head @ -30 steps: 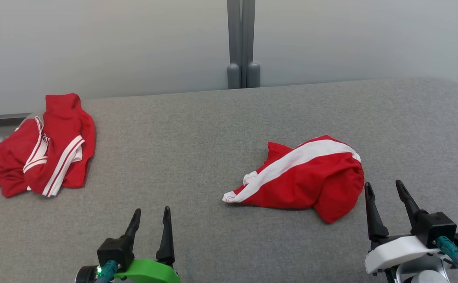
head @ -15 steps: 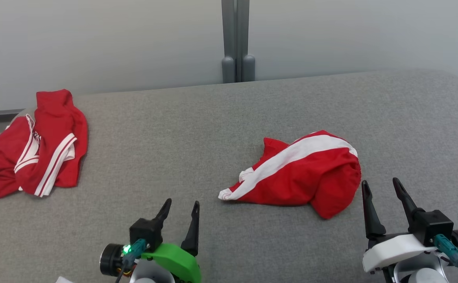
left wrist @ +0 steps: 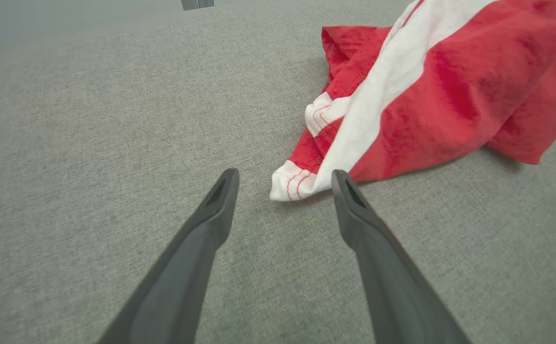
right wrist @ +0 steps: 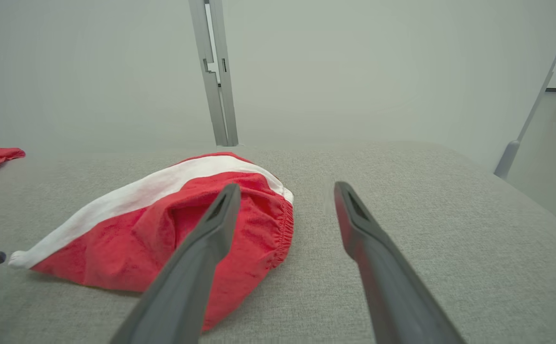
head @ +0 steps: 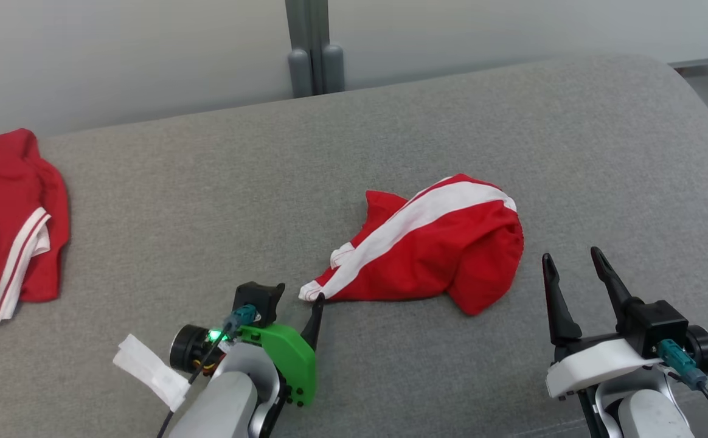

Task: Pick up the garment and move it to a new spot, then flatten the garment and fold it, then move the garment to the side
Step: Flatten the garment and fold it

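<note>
At 9 o'clock in the head view, a second garment [head: 7,225], red with white stripes, is lying crumpled against the left edge of the counter [head: 208,201]. From there toward the centre, a wide stretch of grey cloth is showing.

The left hand [left wrist: 283,176] is reaching in from 7 o'clock with its fingers spread. In its wrist view the tips are sitting on either side of the garment's white corner. Whether either tip is touching the cloth I cannot tell.

The garment [head: 433,255] is lying at the centre of the counter, bunched and partly doubled over. Its long axis is running from 8 o'clock to 2 o'clock, and a broad white band is following that line. The narrow white-edged corner is pointing to 8 o'clock. The fuller end, with its gathered hem, is facing 3 o'clock.

The right hand [head: 572,254] is hovering at 4 o'clock, just beside the gathered end and apart from it. Its fingers are spread and gripping nothing.

Beyond the garment, grey cloth is stretching to the far edge at 12 o'clock, where a post [head: 311,48] is standing against the wall. At 2 o'clock the counter is curving round into its right edge.
</note>
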Controlling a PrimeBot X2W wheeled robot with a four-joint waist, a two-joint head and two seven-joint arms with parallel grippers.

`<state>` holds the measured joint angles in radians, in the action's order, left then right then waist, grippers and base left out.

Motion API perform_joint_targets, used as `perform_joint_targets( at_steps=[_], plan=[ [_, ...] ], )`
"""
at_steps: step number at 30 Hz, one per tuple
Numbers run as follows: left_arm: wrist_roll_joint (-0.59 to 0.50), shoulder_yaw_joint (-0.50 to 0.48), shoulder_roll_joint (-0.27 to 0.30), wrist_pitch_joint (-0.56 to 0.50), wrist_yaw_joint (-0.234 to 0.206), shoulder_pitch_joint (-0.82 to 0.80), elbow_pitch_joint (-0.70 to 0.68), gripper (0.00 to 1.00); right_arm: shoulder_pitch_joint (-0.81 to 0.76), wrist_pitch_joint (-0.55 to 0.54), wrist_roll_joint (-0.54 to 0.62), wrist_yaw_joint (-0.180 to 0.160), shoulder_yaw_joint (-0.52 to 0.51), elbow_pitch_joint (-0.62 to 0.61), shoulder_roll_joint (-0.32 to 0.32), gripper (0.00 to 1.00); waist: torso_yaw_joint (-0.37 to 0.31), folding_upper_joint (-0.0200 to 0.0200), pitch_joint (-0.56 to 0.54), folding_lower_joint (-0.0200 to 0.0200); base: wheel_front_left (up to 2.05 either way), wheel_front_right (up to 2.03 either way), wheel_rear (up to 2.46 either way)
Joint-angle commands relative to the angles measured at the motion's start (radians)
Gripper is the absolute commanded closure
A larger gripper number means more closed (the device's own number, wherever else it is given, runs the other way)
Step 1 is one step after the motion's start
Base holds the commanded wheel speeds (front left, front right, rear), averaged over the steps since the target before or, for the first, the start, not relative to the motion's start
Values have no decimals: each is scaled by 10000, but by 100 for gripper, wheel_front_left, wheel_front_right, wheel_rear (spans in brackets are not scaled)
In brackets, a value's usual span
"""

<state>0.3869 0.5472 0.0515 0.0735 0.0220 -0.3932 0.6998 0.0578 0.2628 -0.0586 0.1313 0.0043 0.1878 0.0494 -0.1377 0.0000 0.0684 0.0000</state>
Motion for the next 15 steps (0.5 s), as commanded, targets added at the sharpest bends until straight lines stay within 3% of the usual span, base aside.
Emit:
perform_joint_targets(
  at_steps=[1, 7, 8, 9, 11, 13, 15],
  plan=[
    [156, -20, 30, -19, 59, -288, 183, 0, 149, 31, -46, -10, -35, -20, 18, 0, -588, 0, 615, 0, 0, 0, 0],
    [239, 42, 23, 57, 125, -735, 810, 0, 279, 31, -2, -9, -466, -37, 18, 0, -821, 0, 901, 0, 0, 0, 0],
    [231, 80, 24, 2, 142, -769, 898, 35, 281, 31, 11, -9, -496, -39, 14, 0, -827, 0, 912, 0, 0, 0, 0],
    [244, 119, 22, 9, 150, -811, 981, 52, 284, 31, 26, -9, -542, -40, 15, 0, -829, 0, 920, 0, 0, 0, 0],
    [284, 183, 18, -3, 172, -848, 1108, 65, 322, 31, 26, -10, -640, -58, 21, 0, -823, 0, 911, 0, 0, 0, 0],
    [329, 222, 16, 111, 202, -870, 1192, 100, 331, 31, 4, -10, -689, -68, 17, 0, -791, 0, 868, 0, 0, 0, 0],
    [345, 230, 16, 372, 137, -920, 1151, 100, 307, 31, -41, -10, -713, -71, 18, 0, -735, 0, 804, 0, 0, 0, 0]
  ],
)
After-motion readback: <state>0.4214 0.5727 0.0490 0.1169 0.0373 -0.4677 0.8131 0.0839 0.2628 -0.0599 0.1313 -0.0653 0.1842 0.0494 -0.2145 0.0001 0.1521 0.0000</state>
